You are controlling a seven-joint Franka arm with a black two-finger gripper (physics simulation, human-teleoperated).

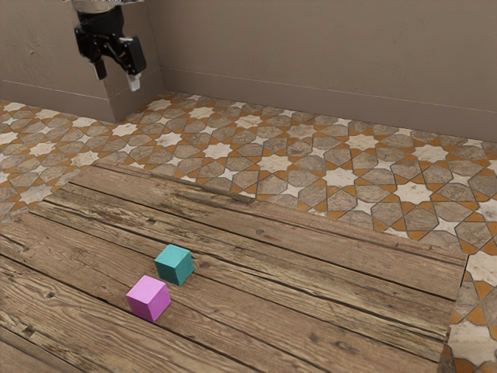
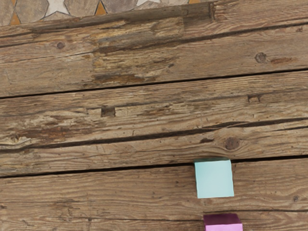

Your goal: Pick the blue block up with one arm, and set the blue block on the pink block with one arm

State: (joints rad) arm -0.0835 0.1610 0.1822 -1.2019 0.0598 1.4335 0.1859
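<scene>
The gripper (image 1: 116,76) hangs high above the far edge of the wooden table (image 1: 311,264), its two fingers spread apart with nothing between them, so the hand is open and empty. It is well apart from both blocks. Down on the planks, the blue block (image 1: 174,264) sits flat on the table, and the pink block (image 1: 148,298) lies just beside it, nearer the camera in the exterior view. In the wrist view a narrow strip of wood shows between the blue block (image 2: 214,179) and the pink block (image 2: 223,223), so they seem not to touch.

The step in hand looks like the approach to the blue block. To do it well, centre the hand over that block, line the fingers up with its two sides that face away from the pink neighbour, and descend straight, so that no finger nudges the pink block
</scene>
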